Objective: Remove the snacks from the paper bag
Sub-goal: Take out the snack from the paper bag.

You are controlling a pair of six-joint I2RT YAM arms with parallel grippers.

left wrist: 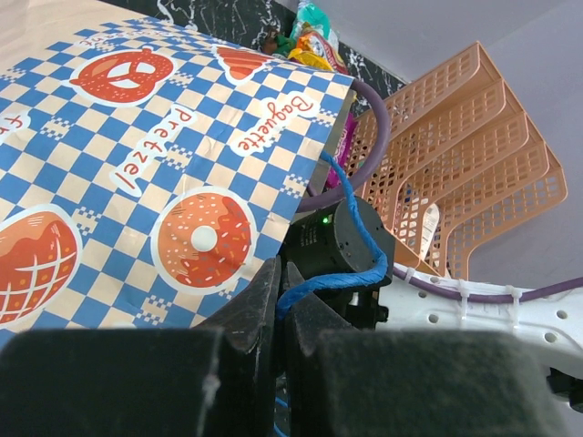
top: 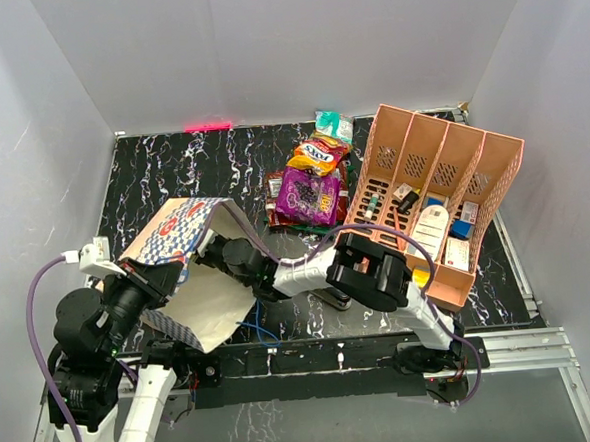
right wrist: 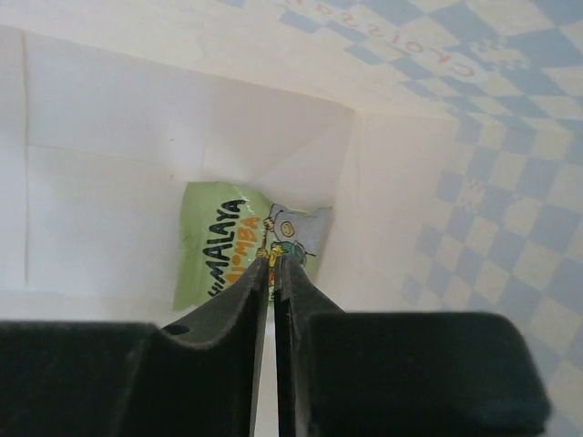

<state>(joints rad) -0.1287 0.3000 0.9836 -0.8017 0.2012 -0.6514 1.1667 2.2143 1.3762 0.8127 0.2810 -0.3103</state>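
The paper bag [top: 181,233] lies tilted on its side at the left, its mouth facing right. My left gripper [left wrist: 281,269] is shut on its blue string handle [left wrist: 351,273] and holds that edge up. My right arm [top: 278,272] reaches into the mouth, so its gripper is hidden in the top view. Inside the bag [right wrist: 109,137], my right gripper [right wrist: 273,259] is just opening, its tips at a light-green snack packet [right wrist: 219,246] at the bag's bottom. Other snacks lie on the table: a purple packet [top: 308,195], an orange FOX'S packet [top: 316,158], a teal one [top: 334,125].
A salmon-pink compartment organiser [top: 442,172] with small bottles and boxes stands at the right, close behind my right arm's elbow. White walls enclose the black marbled table [top: 171,163] on three sides.
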